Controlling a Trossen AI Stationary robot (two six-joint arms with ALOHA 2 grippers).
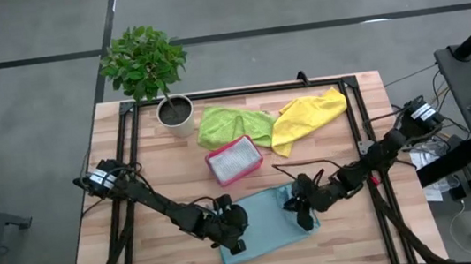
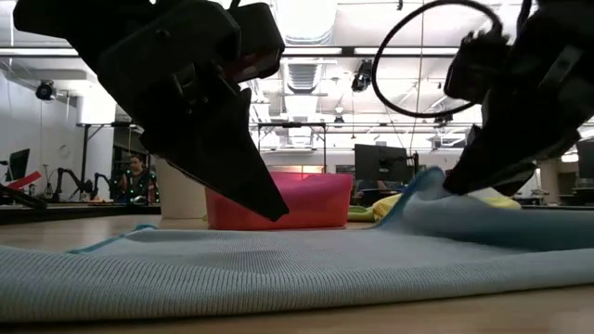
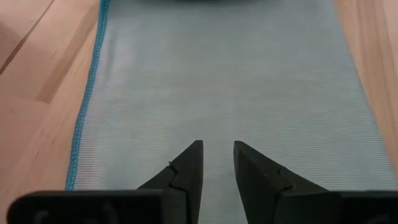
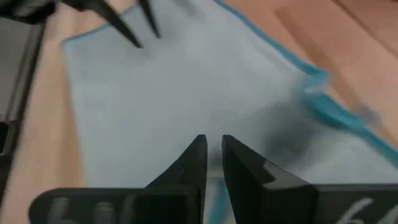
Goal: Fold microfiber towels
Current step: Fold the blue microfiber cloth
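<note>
A light teal-blue towel (image 1: 268,224) lies flat on the wooden table near its front edge. My left gripper (image 1: 234,239) stands over the towel's left end. Its fingers (image 3: 186,165) are a narrow gap apart, with flat cloth showing between them, and their tips are close above the cloth. Whether they touch it I cannot tell. My right gripper (image 1: 303,216) is shut on the towel's right end. A lime green towel (image 1: 235,125) and a yellow towel (image 1: 309,115) lie crumpled at the back. My right gripper pinches the teal-blue towel's right end at its seamed edge (image 4: 214,186) between its two fingers. The fingers slant down from the table's right side. That edge (image 2: 422,181) is raised a little off the table, and the rest of the towel lies flat.
A pink tray (image 1: 233,160) sits just behind the teal-blue towel. A potted plant (image 1: 175,112) stands at the back left. A black frame (image 1: 240,91) runs around the work area. Bare wood lies left and right of the towel.
</note>
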